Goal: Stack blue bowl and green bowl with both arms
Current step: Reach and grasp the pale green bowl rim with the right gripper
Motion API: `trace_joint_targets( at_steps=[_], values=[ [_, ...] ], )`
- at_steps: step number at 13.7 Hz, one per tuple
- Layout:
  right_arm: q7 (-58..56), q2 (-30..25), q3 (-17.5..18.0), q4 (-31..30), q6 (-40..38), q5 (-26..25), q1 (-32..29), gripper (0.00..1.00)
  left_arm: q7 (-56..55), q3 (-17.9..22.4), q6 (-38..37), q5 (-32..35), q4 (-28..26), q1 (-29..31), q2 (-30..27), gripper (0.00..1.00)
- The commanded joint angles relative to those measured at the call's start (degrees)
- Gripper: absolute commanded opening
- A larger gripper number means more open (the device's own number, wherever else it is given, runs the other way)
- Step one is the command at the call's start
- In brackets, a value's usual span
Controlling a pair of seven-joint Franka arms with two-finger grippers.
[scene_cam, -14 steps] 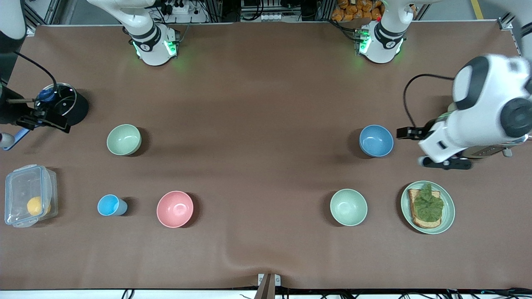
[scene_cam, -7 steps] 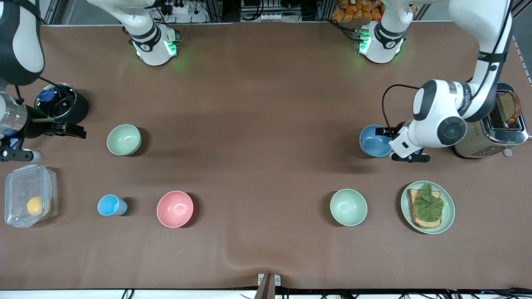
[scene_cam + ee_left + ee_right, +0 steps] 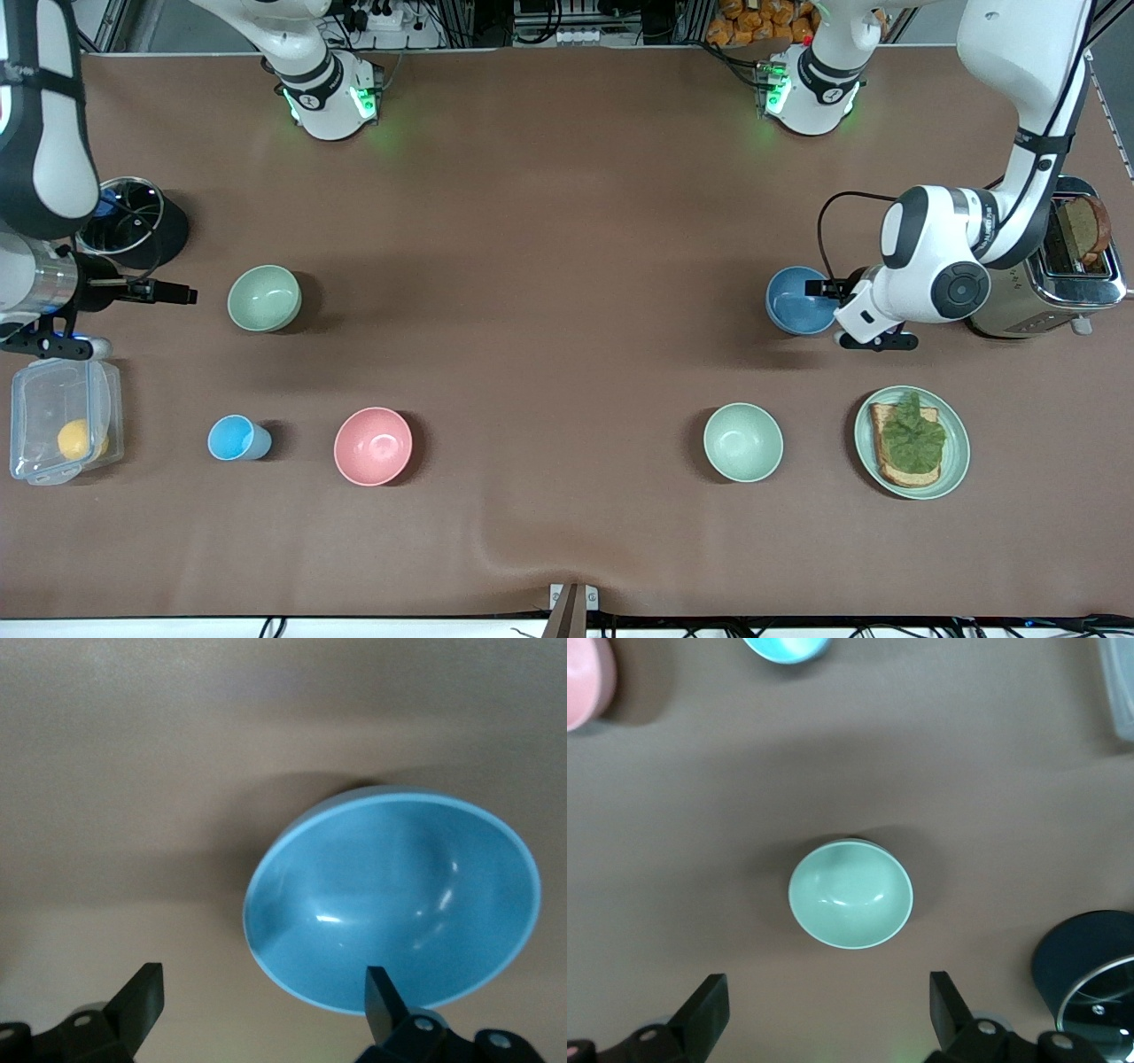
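The blue bowl [image 3: 800,303] stands upright toward the left arm's end of the table and fills the left wrist view [image 3: 394,899]. My left gripper [image 3: 824,288] [image 3: 264,985] is open and low at the bowl's rim. One finger is over the rim and the other is over bare table beside it. The green bowl [image 3: 264,299] stands upright toward the right arm's end, and it also shows in the right wrist view [image 3: 850,895]. My right gripper [image 3: 173,291] [image 3: 828,992] is open and empty above the table between the black pot and the green bowl.
A black pot [image 3: 166,235], a clear box holding a yellow fruit [image 3: 62,416], a light-blue cup [image 3: 235,438] and a pink bowl [image 3: 373,446] are near the green bowl. A pale mint bowl [image 3: 742,441], a plate with toast [image 3: 957,461] and a toaster [image 3: 1085,283] are near the blue bowl.
My left gripper swung in from beside the toaster to the blue bowl's rim and came lower. My right gripper moved from over the black pot toward the green bowl.
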Motion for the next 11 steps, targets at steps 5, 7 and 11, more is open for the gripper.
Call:
trace_joint_targets(
  at_steps=[5, 7, 11],
  values=[
    [-14.3, -3.5, 0.6, -19.0, 19.1, 1.6, -5.6, 0.97, -0.7, -0.4, 1.3, 1.4, 2.0, 1.4, 4.9, 1.00],
    [-14.3, -3.5, 0.6, -22.3, 23.2, 1.6, -5.5, 0.88, -0.7, -0.4, 1.4, 1.4, 2.5, 1.3, 5.9, 1.00],
    [-14.3, -3.1, 0.7, -30.5, 35.6, 3.0, -5.6, 0.79, -0.7, -0.5, 1.7, 1.4, 4.2, 1.0, 7.5, 0.62]
  ],
)
